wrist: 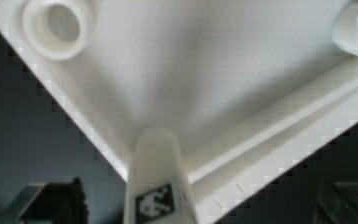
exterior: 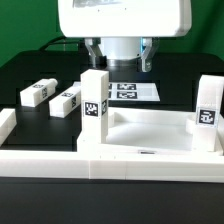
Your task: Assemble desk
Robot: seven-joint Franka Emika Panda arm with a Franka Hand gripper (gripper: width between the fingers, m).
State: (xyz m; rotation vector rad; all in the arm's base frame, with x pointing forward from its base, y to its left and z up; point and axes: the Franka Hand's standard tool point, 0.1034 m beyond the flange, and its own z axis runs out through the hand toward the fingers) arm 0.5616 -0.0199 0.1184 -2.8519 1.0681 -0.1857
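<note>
Above the desk top (exterior: 150, 132) hangs the gripper (exterior: 121, 62), its fingers (exterior: 95, 50) spread wide with nothing between them. The white tray-like top lies flat on the dark surface (exterior: 30, 70), rim up, just behind the low border rail (exterior: 50, 158). At the top's corner on the exterior view's left, one upright leg (exterior: 95, 100) shows its black-and-white tag. A second upright leg (exterior: 208, 108) stands at the top's far end, on the exterior view's right. Well off the top, to the exterior view's left, two loose legs (exterior: 38, 93) (exterior: 68, 100) lie on their sides, close together. Behind the top, under the gripper, lies the marker board (exterior: 135, 91). From the wrist, the desk top (wrist: 194, 90) fills the view: an open round corner socket (wrist: 55, 25), and a tagged leg (wrist: 155, 185) blurred at the opposite edge.
</note>
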